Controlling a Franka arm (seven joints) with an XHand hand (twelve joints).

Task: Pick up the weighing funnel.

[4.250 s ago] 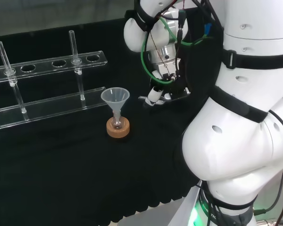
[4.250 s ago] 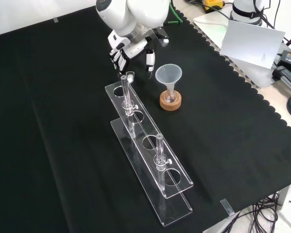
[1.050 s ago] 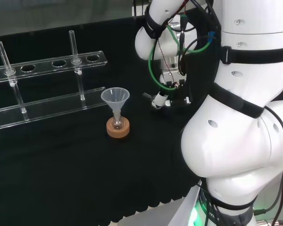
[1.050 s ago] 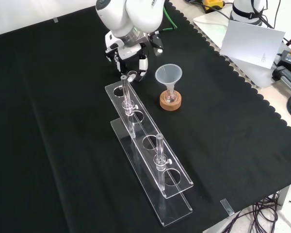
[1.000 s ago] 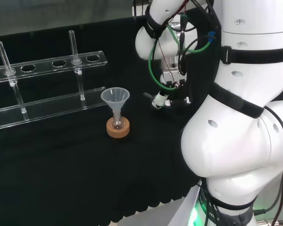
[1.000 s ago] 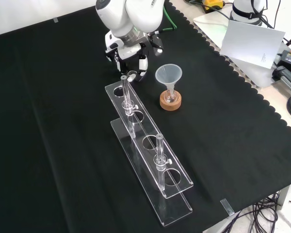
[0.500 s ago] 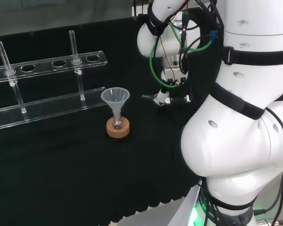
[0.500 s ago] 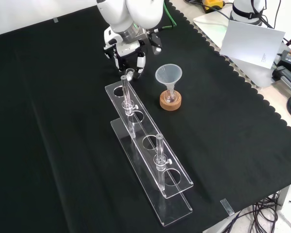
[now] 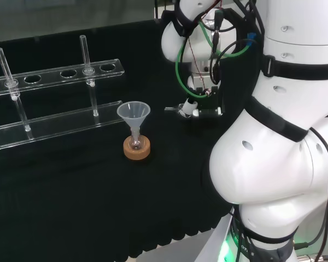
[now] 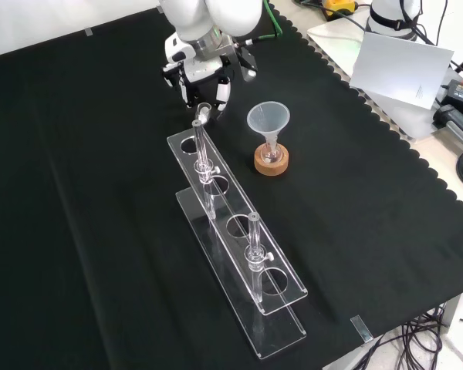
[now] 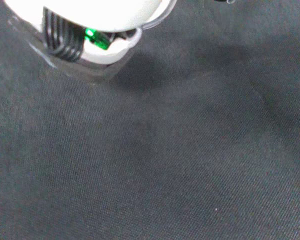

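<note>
In the front view the hand [image 10: 203, 83] hangs at 11 o'clock from the funnel [image 10: 268, 119], which stands in a small flask on a cork ring [image 10: 272, 163]. Its fingers curl down and pinch the small clear weighing funnel [image 10: 204, 113], close by the far end of the test-tube rack [image 10: 239, 239] on the black tabletop [image 10: 77, 193]. Whether the piece is clear of the cloth, I cannot tell.

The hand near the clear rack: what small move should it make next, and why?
Probably lift straight up a bit. The hand seems curled round the small weighing funnel, low over the cloth and near the tall tube.
</note>
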